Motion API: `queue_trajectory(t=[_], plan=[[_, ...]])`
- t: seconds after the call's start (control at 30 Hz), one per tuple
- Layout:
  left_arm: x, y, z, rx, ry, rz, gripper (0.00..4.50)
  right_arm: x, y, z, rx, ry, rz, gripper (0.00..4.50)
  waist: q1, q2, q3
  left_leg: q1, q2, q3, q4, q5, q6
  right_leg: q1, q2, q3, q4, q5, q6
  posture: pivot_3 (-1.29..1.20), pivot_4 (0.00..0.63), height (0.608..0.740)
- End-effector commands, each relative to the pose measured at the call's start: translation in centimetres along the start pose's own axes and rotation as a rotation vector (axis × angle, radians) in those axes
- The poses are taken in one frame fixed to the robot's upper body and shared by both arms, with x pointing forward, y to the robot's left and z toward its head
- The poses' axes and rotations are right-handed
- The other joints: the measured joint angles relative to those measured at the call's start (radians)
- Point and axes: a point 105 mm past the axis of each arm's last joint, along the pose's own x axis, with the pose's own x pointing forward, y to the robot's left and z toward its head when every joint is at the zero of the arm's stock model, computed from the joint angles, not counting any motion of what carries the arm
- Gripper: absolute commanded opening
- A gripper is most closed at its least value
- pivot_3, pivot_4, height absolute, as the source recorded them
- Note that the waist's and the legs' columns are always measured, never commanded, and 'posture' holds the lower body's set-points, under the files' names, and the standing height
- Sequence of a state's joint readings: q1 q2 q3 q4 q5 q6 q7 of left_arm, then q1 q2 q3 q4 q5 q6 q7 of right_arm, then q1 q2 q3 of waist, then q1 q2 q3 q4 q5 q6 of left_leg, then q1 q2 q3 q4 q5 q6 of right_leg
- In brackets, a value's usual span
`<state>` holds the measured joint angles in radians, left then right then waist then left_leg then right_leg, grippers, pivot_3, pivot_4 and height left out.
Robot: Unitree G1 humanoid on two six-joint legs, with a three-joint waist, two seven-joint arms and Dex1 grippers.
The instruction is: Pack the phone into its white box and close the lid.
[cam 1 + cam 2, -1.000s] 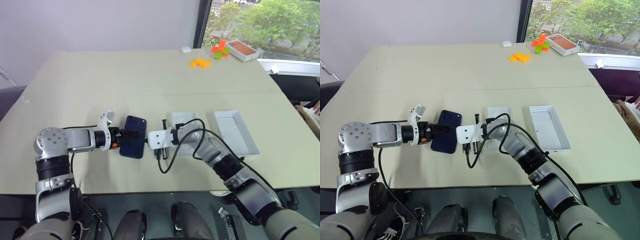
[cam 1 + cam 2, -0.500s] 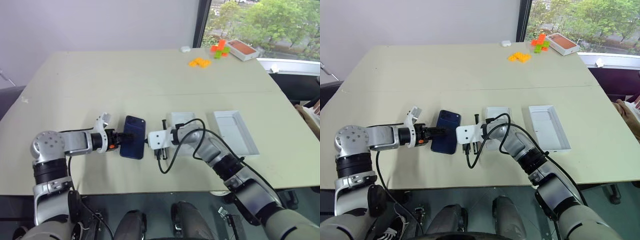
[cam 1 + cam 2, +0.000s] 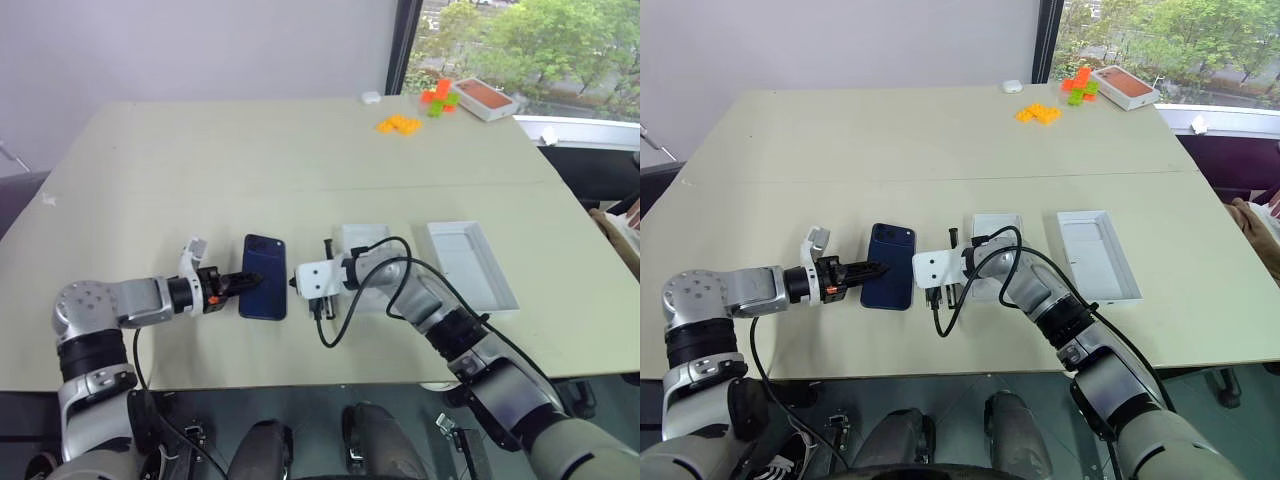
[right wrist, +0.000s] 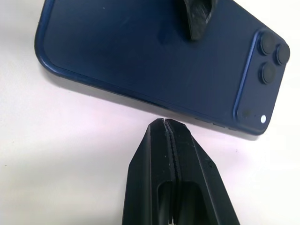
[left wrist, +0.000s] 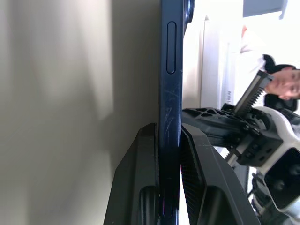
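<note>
The dark blue phone [image 3: 266, 291] lies back up on the table, camera cluster at its far end. My left gripper [image 3: 249, 282] reaches in from the left and is shut on the phone's left edge; in the left wrist view its fingers [image 5: 196, 168] clamp the thin phone [image 5: 169, 93] from both faces. My right gripper [image 4: 165, 123] is shut and empty, its tips just off the phone's right edge [image 4: 140, 61]. The white box [image 3: 362, 238] sits behind my right wrist, partly hidden. The lid [image 3: 470, 263] lies open side up further right.
A black cable [image 3: 335, 325] loops from my right wrist over the table near the front edge. Far back right are orange blocks [image 3: 400, 125], green and orange blocks [image 3: 438, 100], a white box with an orange-red top [image 3: 484, 98] and a small white object [image 3: 371, 98].
My left gripper has shut on the phone's left edge and drawn back to the left. The phone has turned straighter and slid slightly left. The right arm has stayed still.
</note>
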<state>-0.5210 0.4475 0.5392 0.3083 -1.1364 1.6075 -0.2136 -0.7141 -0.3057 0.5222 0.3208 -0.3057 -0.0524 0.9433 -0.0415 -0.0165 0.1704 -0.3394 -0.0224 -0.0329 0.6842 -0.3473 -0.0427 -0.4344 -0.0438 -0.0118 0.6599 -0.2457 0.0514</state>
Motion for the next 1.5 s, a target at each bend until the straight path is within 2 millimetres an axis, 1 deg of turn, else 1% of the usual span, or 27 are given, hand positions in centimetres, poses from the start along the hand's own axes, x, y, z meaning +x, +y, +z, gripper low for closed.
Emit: queue_trajectory(t=[0.03,0.07,0.13,0.17,0.23,0.27,0.3,0.4,0.53,0.6,0.7,0.77,0.83,0.93,0.97,1.0,1.1,1.13,1.17,1.2,1.3,1.33,1.5], plan=[[-1.2,-1.8,1.1,0.026,-0.052,-0.105,0.71,-1.4,-2.0,2.3,0.099,-0.117,-0.066,0.00,0.001,0.000,0.000,-0.001,0.000,0.000,0.000,0.000,0.000,0.000,0.000,0.000,0.000,0.000,0.000,0.00,0.150,0.740],[-1.3,-1.9,1.1,0.028,-0.053,-0.112,0.71,-1.7,-2.3,2.8,0.126,-0.144,-0.074,0.00,0.001,-0.001,0.001,-0.001,0.000,0.000,0.000,0.000,0.000,-0.001,0.000,0.000,0.000,0.000,0.000,0.00,0.150,0.740],[-1.7,-2.6,1.5,0.031,-0.074,-0.161,0.71,-3.0,-3.6,4.5,0.241,-0.251,-0.106,0.00,0.001,-0.001,0.001,-0.001,0.000,0.000,-0.001,0.000,0.000,-0.001,0.000,0.000,-0.001,0.000,0.000,0.00,0.150,0.740],[-1.9,-2.9,1.7,0.035,-0.083,-0.178,0.71,-3.6,-4.0,5.0,0.275,-0.285,-0.113,0.00,0.002,-0.001,0.001,-0.002,0.000,0.000,-0.001,0.000,0.000,-0.001,0.000,0.000,-0.001,0.000,0.000,0.00,0.150,0.740],[-2.1,-3.4,1.7,0.027,-0.080,-0.224,0.71,-4.3,-4.4,5.5,0.316,-0.312,-0.116,0.00,0.003,-0.001,0.001,-0.002,0.000,-0.001,-0.002,0.000,0.000,-0.002,0.000,0.000,-0.003,0.000,0.000,0.00,0.150,0.740],[-2.1,-3.3,1.6,0.028,-0.075,-0.219,0.71,-4.5,-4.5,5.5,0.328,-0.314,-0.118,0.00,0.003,-0.001,0.001,-0.002,0.000,-0.001,-0.002,0.000,0.000,-0.002,0.000,0.000,-0.003,0.000,0.000,0.00,0.150,0.740],[-2.0,-3.0,1.5,0.026,-0.071,-0.199,0.71,-4.7,-4.6,5.5,0.339,-0.315,-0.120,0.00,0.003,-0.001,0.001,-0.002,0.000,-0.001,-0.002,0.000,0.001,-0.002,0.000,0.000,-0.004,0.000,0.000,0.00,0.150,0.740],[-1.4,-1.7,0.4,0.025,-0.021,-0.122,0.71,-4.7,-3.8,4.1,0.319,-0.262,-0.106,0.00,0.004,-0.001,0.001,-0.003,0.000,-0.001,-0.003,-0.001,0.001,-0.001,0.000,0.000,-0.005,0.000,0.000,0.00,0.150,0.740],[-1.2,-1.1,-0.3,0.040,0.006,-0.076,0.71,-4.5,-3.2,3.6,0.281,-0.218,-0.100,0.00,0.004,-0.001,0.001,-0.004,0.000,0.000,-0.004,-0.001,0.002,-0.002,0.000,0.000,-0.007,0.000,0.000,0.00,0.150,0.740],[-1.2,-1.1,-0.4,0.035,0.006,-0.087,0.71,-4.4,-3.0,3.3,0.273,-0.203,-0.102,0.00,0.001,-0.001,0.001,-0.007,0.000,0.000,-0.004,-0.001,0.002,-0.005,0.000,0.000,-0.007,0.000,0.000,0.00,0.150,0.740],[-1.4,-0.9,0.0,0.014,-0.024,-0.088,0.71,-4.2,-2.7,2.9,0.259,-0.183,-0.101,0.00,0.001,-0.001,0.001,-0.012,0.000,0.000,-0.003,-0.001,0.002,-0.010,0.000,0.000,-0.006,0.000,0.000,0.00,0.150,0.740],[-1.5,-1.0,0.0,0.036,-0.018,-0.081,0.71,-4.1,-2.7,2.9,0.261,-0.184,-0.102,0.00,0.001,-0.001,0.001,-0.014,0.000,0.000,-0.002,-0.001,0.002,-0.012,0.000,-0.001,-0.006,0.000,0.000,0.00,0.150,0.740],[-1.6,-0.9,-0.1,0.073,-0.014,-0.048,0.71,-4.1,-2.8,2.8,0.264,-0.185,-0.104,0.00,0.001,-0.001,0.001,-0.015,0.000,0.000,-0.002,-0.001,0.002,-0.013,0.000,-0.001,-0.006,0.000,0.000,0.00,0.150,0.740],[-2.2,-1.2,0.6,0.168,-0.060,-0.015,0.71,-4.0,-2.8,2.7,0.253,-0.180,-0.105,0.00,0.000,-0.001,0.001,-0.015,0.000,0.000,-0.002,-0.001,0.002,-0.013,0.000,-0.001,-0.007,0.000,0.000,0.00,0.150,0.740],[-2.4,-1.1,0.8,0.178,-0.062,0.003,0.71,-4.0,-2.8,2.6,0.244,-0.172,-0.108,0.00,0.002,-0.001,0.001,-0.015,0.000,0.000,-0.002,-0.001,0.002,-0.013,0.000,-0.001,-0.007,0.000,0.000,0.00,0.150,0.740],[-2.7,-1.4,1.1,0.200,-0.067,0.000,0.71,-3.9,-2.6,2.2,0.230,-0.153,-0.107,0.00,0.003,-0.001,0.001,-0.015,0.000,-0.001,-0.002,-0.001,0.002,-0.013,0.000,-0.001,-0.007,0.000,0.000,0.00,0.150,0.740],[-2.9,-2.4,1.8,0.259,-0.065,0.001,1.55,-3.3,-2.0,1.8,0.211,-0.134,-0.093,0.00,0.003,-0.001,0.001,-0.015,0.000,-0.001,-0.002,-0.001,0.002,-0.012,0.000,-0.001,-0.007,0.000,0.000,0.00,0.150,0.740],[-2.8,-2.5,1.8,0.276,-0.055,0.017,1.96,-3.2,-2.0,1.9,0.211,-0.138,-0.092,0.00,0.005,-0.001,0.001,-0.015,0.000,-0.001,-0.002,-0.001,0.002,-0.012,0.000,-0.001,-0.007,0.000,0.000,0.00,0.150,0.740],[-2.8,-2.6,1.6,0.296,-0.036,0.028,2.52,-3.1,-2.0,2.0,0.210,-0.140,-0.092,0.00,0.005,-0.001,0.001,-0.016,0.000,-0.001,-0.002,-0.001,0.002,-0.012,0.000,-0.001,-0.007,0.000,0.000,0.00,0.150,0.740],[-2.7,-2.7,1.4,0.309,-0.023,0.030,2.93,-3.0,-2.0,2.0,0.207,-0.140,-0.090,0.00,0.005,-0.001,0.001,-0.016,0.000,-0.001,-0.002,-0.001,0.002,-0.012,0.000,-0.001,-0.007,0.000,0.000,0.00,0.150,0.740],[-2.8,-2.2,1.3,0.298,-0.002,0.057,4.29,-2.8,-1.9,1.6,0.188,-0.118,-0.085,0.00,0.002,-0.001,0.001,-0.016,0.000,-0.001,-0.002,-0.001,0.002,-0.012,0.000,-0.001,-0.008,0.000,0.000,0.00,0.150,0.740],[-2.8,-2.1,1.2,0.290,0.006,0.053,4.41,-2.8,-1.9,1.5,0.178,-0.108,-0.084,0.00,0.001,0.000,0.001,-0.016,0.000,0.000,-0.002,-0.001,0.002,-0.012,0.000,-0.001,-0.008,0.000,0.000,0.00,0.150,0.740],[-2.2,-1.2,1.0,0.232,0.024,0.050,4.41,-2.5,-1.9,1.0,0.142,-0.081,-0.083,0.00,0.001,0.000,0.001,-0.016,0.000,0.000,-0.002,-0.001,0.002,-0.012,0.000,-0.001,-0.008,0.000,0.000,0.00,0.150,0.740]])
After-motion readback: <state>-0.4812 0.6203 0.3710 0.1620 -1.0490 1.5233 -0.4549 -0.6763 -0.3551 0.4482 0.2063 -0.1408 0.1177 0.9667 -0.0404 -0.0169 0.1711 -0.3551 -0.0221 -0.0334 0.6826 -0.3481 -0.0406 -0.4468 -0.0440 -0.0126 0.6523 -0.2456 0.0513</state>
